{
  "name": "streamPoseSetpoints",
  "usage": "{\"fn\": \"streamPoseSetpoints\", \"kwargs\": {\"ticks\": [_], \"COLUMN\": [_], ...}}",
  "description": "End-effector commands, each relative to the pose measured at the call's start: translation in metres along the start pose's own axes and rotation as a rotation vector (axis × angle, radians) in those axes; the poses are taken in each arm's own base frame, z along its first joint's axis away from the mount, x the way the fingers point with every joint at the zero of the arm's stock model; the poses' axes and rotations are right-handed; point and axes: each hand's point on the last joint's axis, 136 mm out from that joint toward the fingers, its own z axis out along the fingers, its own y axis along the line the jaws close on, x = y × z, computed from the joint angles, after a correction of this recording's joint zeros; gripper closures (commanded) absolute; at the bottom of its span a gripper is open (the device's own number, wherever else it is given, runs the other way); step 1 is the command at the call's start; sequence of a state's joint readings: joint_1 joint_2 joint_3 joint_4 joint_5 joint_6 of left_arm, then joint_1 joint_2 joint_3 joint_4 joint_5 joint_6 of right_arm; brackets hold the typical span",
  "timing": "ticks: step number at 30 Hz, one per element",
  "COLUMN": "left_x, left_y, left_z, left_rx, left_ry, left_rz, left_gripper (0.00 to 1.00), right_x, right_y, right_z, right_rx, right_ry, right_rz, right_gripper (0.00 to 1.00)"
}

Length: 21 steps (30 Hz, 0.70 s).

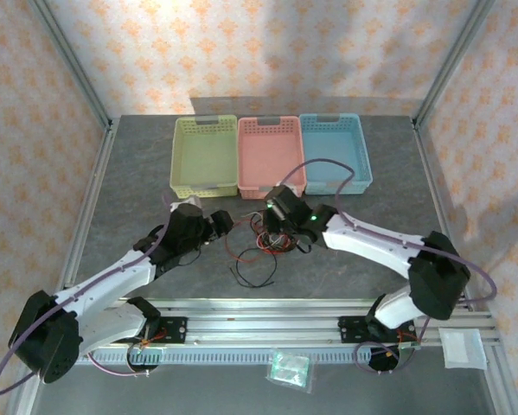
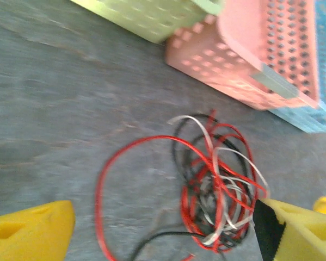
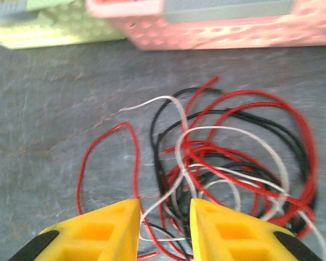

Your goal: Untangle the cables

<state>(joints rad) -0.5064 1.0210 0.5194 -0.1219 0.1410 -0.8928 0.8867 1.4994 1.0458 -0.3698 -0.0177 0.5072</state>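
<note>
Hidden or unclear: in the top view the right gripper hangs over the cables and covers part of the tangle, and its fingertips cannot be made out there. The left wrist view is blurred; single strands of the cables merge low in the heap. In the right wrist view the cables are cut off at the right and bottom edges, so where the strands end cannot be told.

Cables: one knot of red, black and pale strands lies on the table just in front of the pink basket. A red loop spreads from it towards the left arm, and a black strand trails towards the near rail.

Grippers: the left gripper is spread wide beside the knot and touches no strand. The right gripper stands over the knot with a narrow gap between its fingers; pale and red strands cross the gap, which is wider than any strand, and no pinch is seen.

Surface and room: grey mottled table. The green basket, pink basket and blue basket sit side by side at the far side. Behind them are an aluminium frame and orange-patterned walls.
</note>
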Motion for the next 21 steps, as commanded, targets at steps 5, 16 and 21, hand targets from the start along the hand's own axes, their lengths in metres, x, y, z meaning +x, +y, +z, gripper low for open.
{"fn": "streamPoseSetpoints", "kwargs": {"ticks": [5, 16, 21], "left_x": [-0.003, 0.003, 0.003], "left_y": [0.025, 0.024, 0.026], "left_z": [-0.003, 0.001, 0.001], "left_rx": [-0.003, 0.196, 0.189], "left_ry": [0.016, 0.03, 0.027], "left_rz": [-0.039, -0.2, -0.2], "left_gripper": [0.13, 0.15, 0.15], "right_x": [0.01, 0.009, 0.012], "right_y": [0.018, 0.022, 0.016], "right_z": [0.03, 0.065, 0.075], "right_rx": [0.163, 0.251, 0.285], "right_ry": [0.101, 0.164, 0.186], "right_rz": [-0.175, -0.233, -0.225], "right_gripper": [0.66, 0.62, 0.63]}}
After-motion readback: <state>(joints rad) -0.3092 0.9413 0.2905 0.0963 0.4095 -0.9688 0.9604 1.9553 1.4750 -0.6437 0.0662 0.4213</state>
